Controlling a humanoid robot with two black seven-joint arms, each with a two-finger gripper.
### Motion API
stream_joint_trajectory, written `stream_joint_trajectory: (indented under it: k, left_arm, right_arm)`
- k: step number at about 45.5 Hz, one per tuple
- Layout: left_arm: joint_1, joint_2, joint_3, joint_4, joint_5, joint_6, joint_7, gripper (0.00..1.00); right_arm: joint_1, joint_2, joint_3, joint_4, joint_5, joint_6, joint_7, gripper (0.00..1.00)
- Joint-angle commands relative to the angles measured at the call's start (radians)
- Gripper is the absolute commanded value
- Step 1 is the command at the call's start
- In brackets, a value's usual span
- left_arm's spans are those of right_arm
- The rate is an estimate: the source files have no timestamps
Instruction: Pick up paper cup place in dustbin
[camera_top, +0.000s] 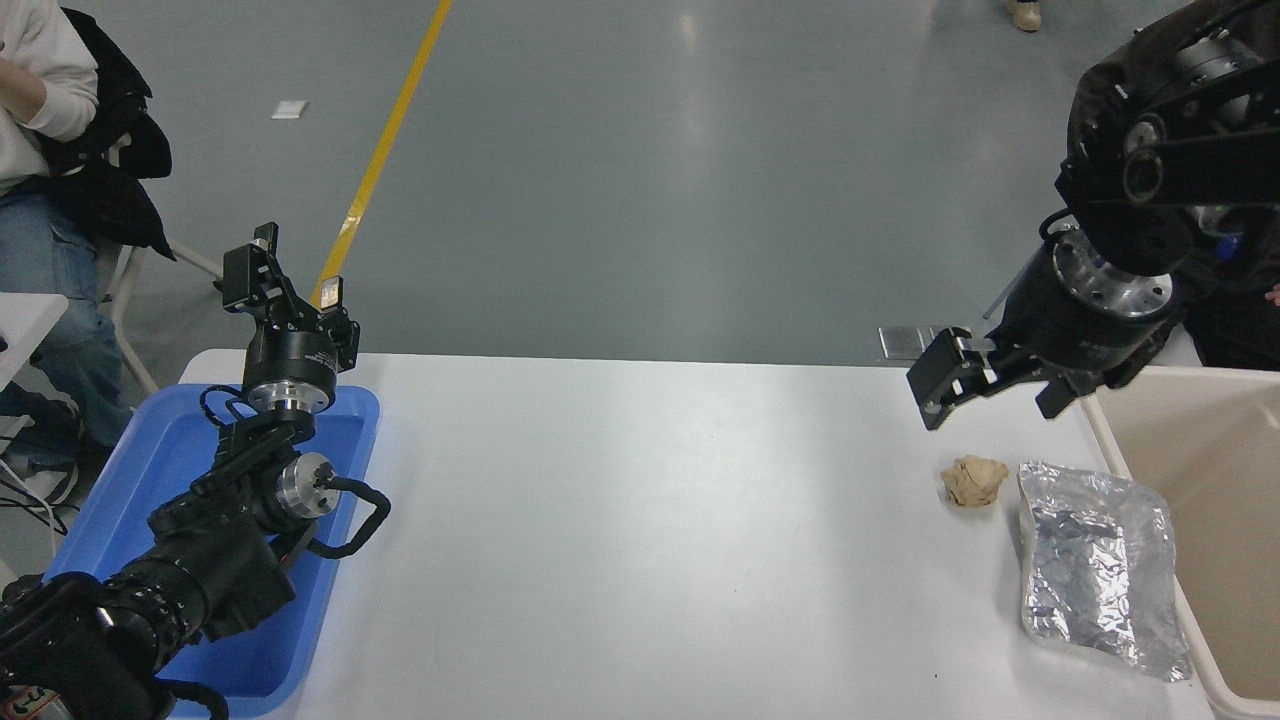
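Observation:
No paper cup shows in this view. The dustbin (1225, 480), a large beige bin, stands off the table's right end, and the part of its inside that shows holds nothing I can see. My right gripper (935, 388) hangs over the table's far right part, left of the bin and above and behind a crumpled tan paper ball (972, 481). It is open and empty. My left gripper (290, 285) is parked open over the far end of a blue tray (110, 520) at the left.
A crinkled silver foil bag (1095, 565) lies by the table's right edge, against the bin. A person in dark clothes sits behind my right arm at the top right. Another person sits at the top left.

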Motion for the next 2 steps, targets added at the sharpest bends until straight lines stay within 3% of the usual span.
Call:
stream_joint_trajectory:
  k: [1,2]
  left_arm:
    - [0.000,0.000,0.000,0.000,0.000,0.000,0.000,1.00]
    - [0.000,0.000,0.001,0.000,0.000,0.000,0.000,1.00]
  right_arm:
    - [0.051,0.089,-0.007,0.010,0.061,0.005,0.000,1.00]
    - [0.053,0.095,-0.007,0.010,0.064,0.005,0.000,1.00]
